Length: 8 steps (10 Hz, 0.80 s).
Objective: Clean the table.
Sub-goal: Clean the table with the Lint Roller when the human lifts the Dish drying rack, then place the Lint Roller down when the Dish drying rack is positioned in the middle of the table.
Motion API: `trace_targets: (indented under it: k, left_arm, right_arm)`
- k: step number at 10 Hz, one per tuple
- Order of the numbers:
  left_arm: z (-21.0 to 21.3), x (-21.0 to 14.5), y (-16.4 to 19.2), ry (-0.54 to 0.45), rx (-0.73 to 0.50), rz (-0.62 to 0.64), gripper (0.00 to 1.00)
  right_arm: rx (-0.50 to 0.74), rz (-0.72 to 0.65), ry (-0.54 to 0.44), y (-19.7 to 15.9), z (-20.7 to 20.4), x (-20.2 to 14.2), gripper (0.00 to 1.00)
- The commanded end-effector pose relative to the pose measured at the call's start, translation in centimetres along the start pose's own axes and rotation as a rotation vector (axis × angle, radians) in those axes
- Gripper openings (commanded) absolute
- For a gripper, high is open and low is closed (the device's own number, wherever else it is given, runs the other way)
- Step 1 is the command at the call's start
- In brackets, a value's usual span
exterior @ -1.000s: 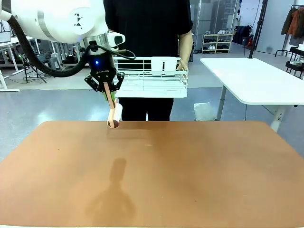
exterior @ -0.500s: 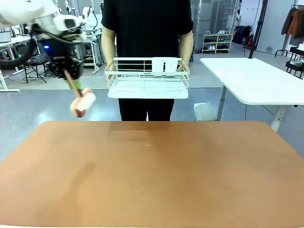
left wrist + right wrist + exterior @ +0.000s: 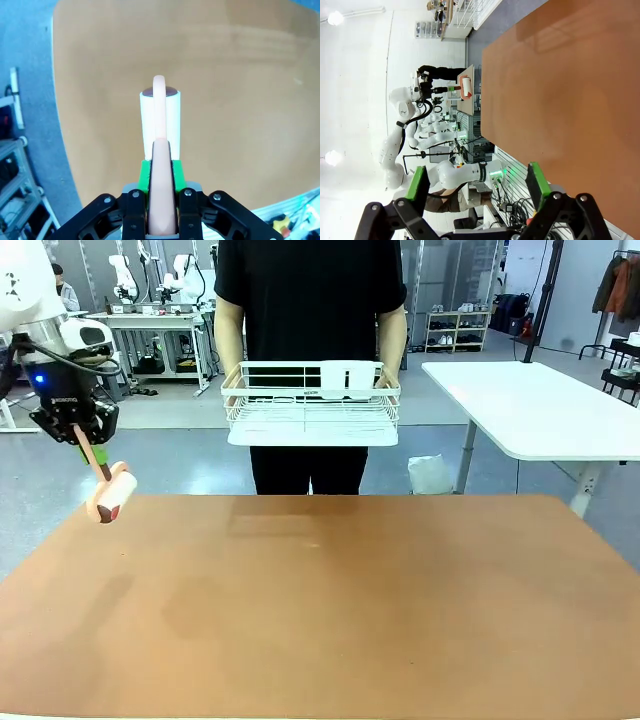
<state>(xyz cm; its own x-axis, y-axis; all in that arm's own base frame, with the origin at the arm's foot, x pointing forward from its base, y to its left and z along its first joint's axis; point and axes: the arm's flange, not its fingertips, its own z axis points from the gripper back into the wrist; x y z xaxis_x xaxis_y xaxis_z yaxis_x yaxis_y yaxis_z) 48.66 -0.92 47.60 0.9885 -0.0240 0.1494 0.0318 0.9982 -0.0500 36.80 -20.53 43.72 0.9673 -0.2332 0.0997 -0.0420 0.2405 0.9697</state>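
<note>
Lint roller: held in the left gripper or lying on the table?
Held. The left gripper is shut on the lint roller's pink handle; the roller hangs above the table's far left corner.

Table (image 3: pixel 420 620) top matt, leather-like; basket (image 3: pixel 290 410) wht coated wire; roller (image 3: pixel 112 496) handle smooth pink plastic.

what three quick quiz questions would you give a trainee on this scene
1. True or false: the left gripper, by the table's far left corner, is shut on the lint roller's handle.
2. Pick one. The white wire basket: A) stands on the table; B) is held up by the person; C) hangs from a hook.
3. Fill in: the right gripper's jaws stand ____.

Key: 1 true; 2 B; 3 open.
</note>
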Motion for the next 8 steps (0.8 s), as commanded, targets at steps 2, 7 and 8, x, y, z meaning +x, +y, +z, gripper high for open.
trace_targets:
  k: [2, 7, 8]
  left_arm:
    - [0.00, 0.00, 0.00, 0.000, 0.000, 0.000, 0.21]
    - [0.00, 0.00, 0.00, 0.000, 0.000, 0.000, 0.21]
    - [0.00, 0.00, 0.00, 0.000, 0.000, 0.000, 0.21]
  right_arm:
    - [0.011, 0.000, -0.003, 0.34, -0.05, -0.26, 1.00]
    - [0.011, 0.000, -0.003, 0.34, -0.05, -0.26, 1.00]
    - [0.011, 0.000, -0.003, 0.34, -0.05, -0.26, 1.00]
